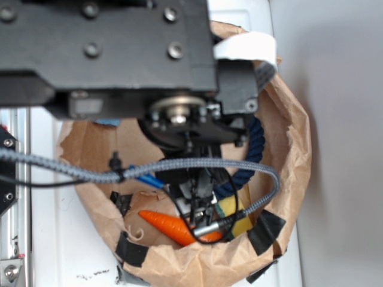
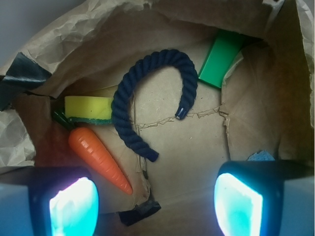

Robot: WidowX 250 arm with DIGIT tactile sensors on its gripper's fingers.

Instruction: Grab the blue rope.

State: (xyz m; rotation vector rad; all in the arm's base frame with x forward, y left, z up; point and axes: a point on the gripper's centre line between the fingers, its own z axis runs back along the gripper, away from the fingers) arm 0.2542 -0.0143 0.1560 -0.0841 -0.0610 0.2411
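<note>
The tool (image 2: 155, 196) hangs above the floor of a brown paper bag (image 2: 256, 113), its two fingers (image 2: 69, 204) spread wide apart with nothing between them — mostly bare paper shows in the gap. The rope (image 2: 129, 105) lies flat on that floor ahead of the tool, bent in a C that opens toward the tool's right finger. One glossy end rests near the middle of the floor, the other closer to the tool, left of centre.

Judged step: approach and align for the grasp. The rope is not yet touched.

For a sound grip, close across one straight run of the cord, not across the open mouth of the C. The left limb is the longer run, but its upper part lies against a yellow sponge (image 2: 88, 107), and a carrot (image 2: 98, 160) sits just beside its lower part — fingers set there may catch either. The arch at the top is clearer; a green block (image 2: 221, 59) stands near its right shoulder. Descend until the fingers straddle the cord fully, since the twisted surface may roll out of a shallow pinch.
</note>
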